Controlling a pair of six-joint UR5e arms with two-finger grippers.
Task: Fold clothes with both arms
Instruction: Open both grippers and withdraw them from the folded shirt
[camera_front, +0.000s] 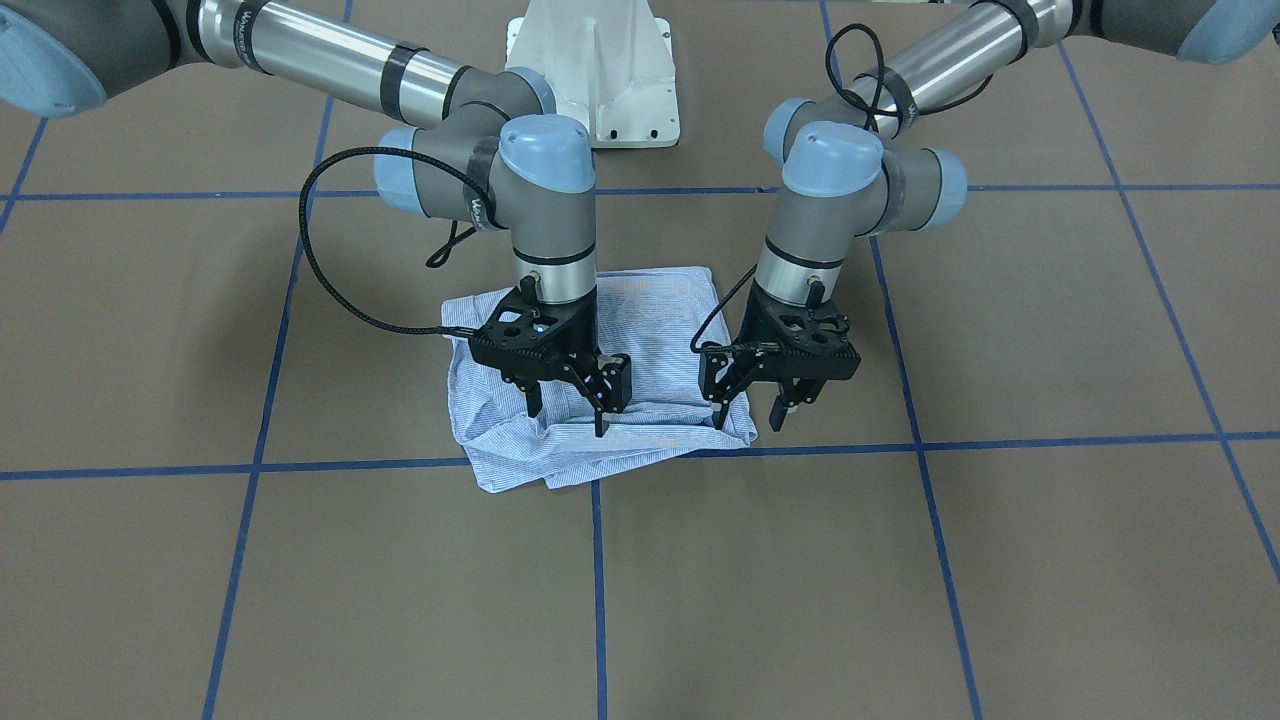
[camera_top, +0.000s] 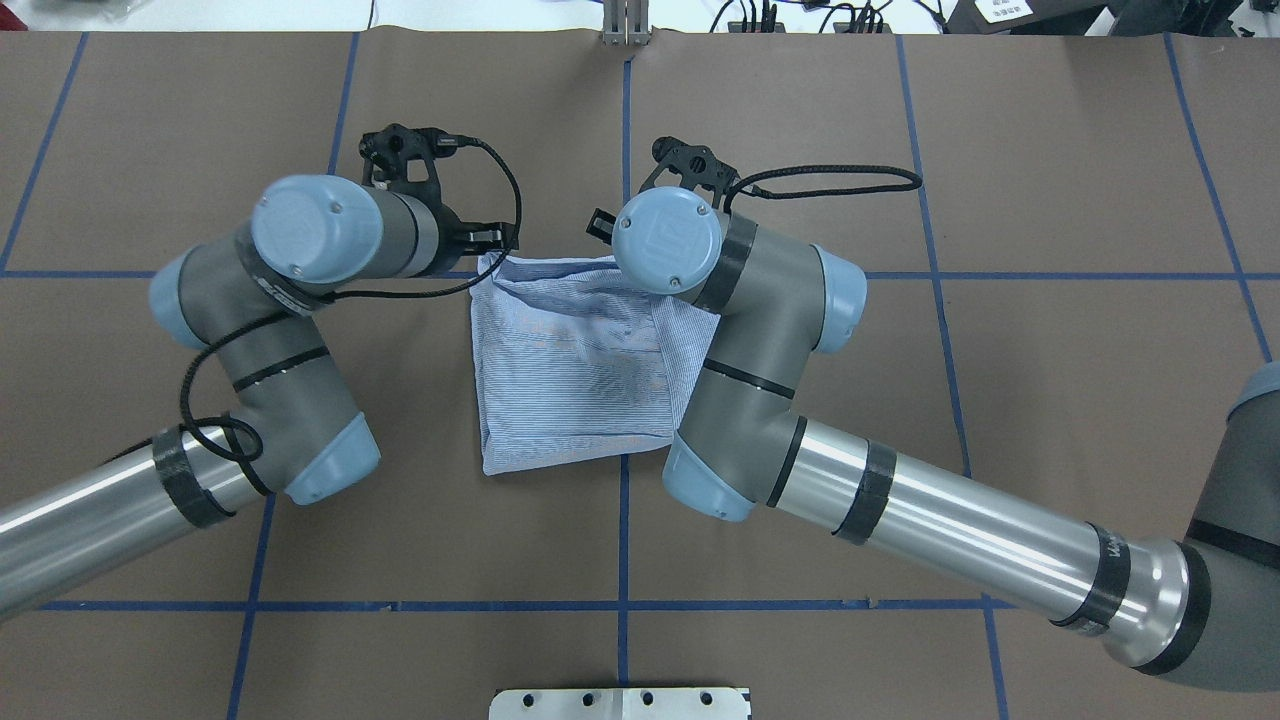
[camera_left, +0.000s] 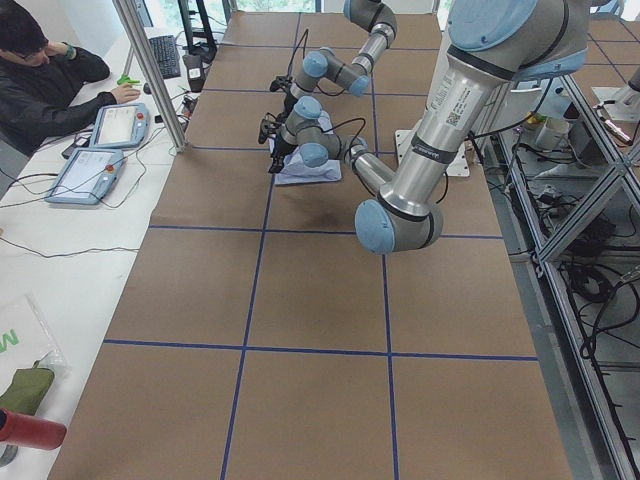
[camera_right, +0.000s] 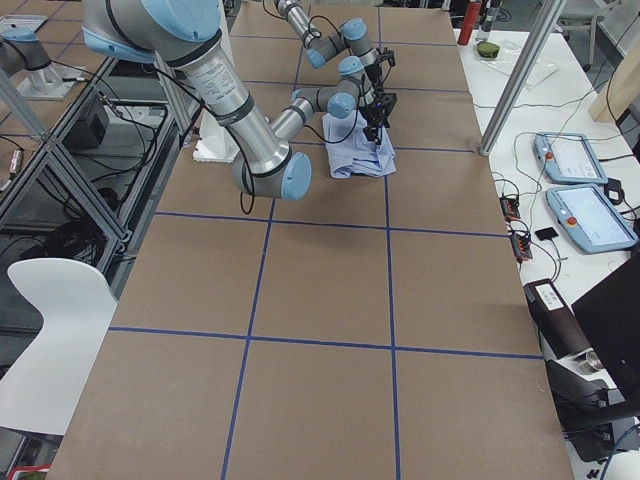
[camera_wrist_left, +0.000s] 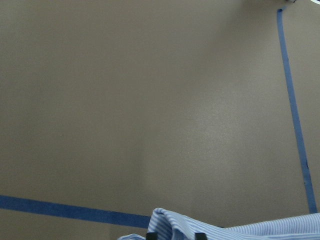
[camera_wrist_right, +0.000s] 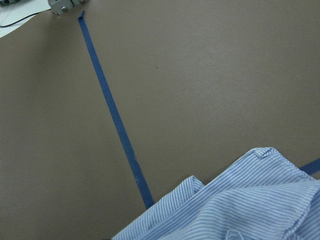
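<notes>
Striped shirt (camera_top: 575, 370): light blue-and-white, folded.
My left gripper (camera_front: 749, 413): spread, shirt's four o'clock corner, front view.
My right gripper (camera_front: 568, 408): spread too; overhead hides this.

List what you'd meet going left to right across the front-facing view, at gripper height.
Blue tape line → looping black braided cable → right arm's black two-finger gripper → left arm's black two-finger gripper → second blue tape line. The blue-and-white striped shirt spans both grippers, so it is left unplaced.
</notes>
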